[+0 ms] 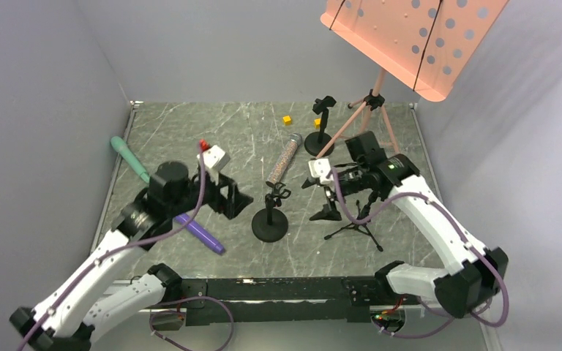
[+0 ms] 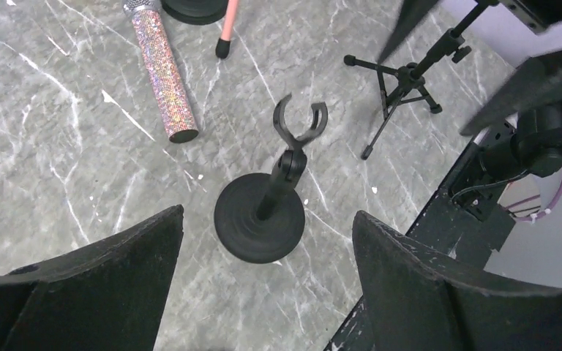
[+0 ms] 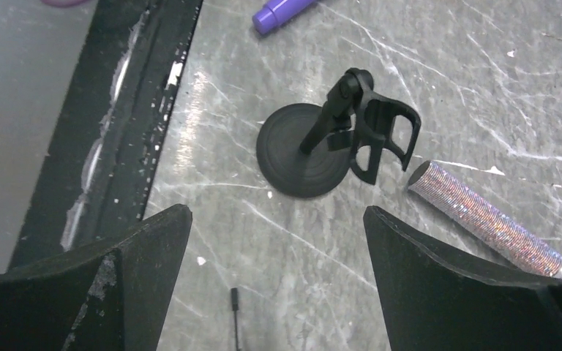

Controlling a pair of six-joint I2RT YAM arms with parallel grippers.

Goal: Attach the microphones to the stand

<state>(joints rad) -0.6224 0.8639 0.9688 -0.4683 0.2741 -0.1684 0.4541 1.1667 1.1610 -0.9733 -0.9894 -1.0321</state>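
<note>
Standing before the left gripper [image 2: 267,213] is the stand [image 2: 272,191].

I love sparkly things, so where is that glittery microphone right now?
In the top view the glittery microphone lies flat near the middle of the table, its handle end just beyond the nearer, empty round-base stand.

marble table [image 1: 190,131] bears teal microphone [image 1: 129,157], purple microphone [image 1: 206,235], glittery microphone [image 1: 283,161], stands [image 1: 270,223], yellow cubes [image 1: 287,120].

Pink music stand [image 1: 417,44] far right, two yellow cubes [image 1: 287,120] near far edge, grey marbled tabletop [image 1: 241,142]
</note>
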